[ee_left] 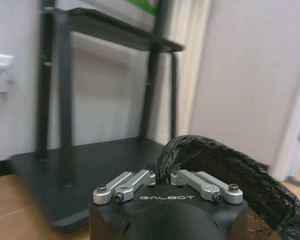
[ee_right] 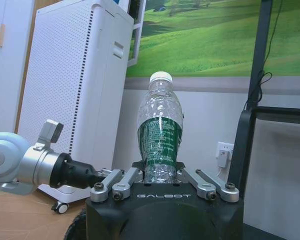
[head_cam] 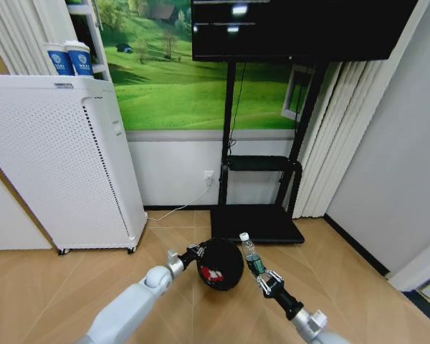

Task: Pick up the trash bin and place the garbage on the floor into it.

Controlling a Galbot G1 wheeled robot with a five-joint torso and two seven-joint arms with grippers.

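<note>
The trash bin (head_cam: pixel 221 264), a small round black mesh basket, hangs low over the wooden floor (head_cam: pixel 43 287), tilted so its mouth shows. My left gripper (head_cam: pixel 196 254) is shut on its rim, and the mesh rim (ee_left: pixel 215 155) curves off beside that gripper (ee_left: pixel 162 176). A red-and-white piece of garbage (head_cam: pixel 213 274) lies inside the bin. My right gripper (head_cam: pixel 261 273) is shut on a clear bottle with a green label (head_cam: pixel 252 256), held upright just right of the bin. In the right wrist view the bottle (ee_right: pixel 160 135) stands up from the gripper (ee_right: pixel 160 175).
A tall white perforated appliance (head_cam: pixel 57 165) stands on the left with blue-and-white paper cups (head_cam: pixel 68 59) on top. A black TV stand with a flat base (head_cam: pixel 258 222) is right behind the bin. A wall socket (head_cam: pixel 208 176) and its cable sit between them.
</note>
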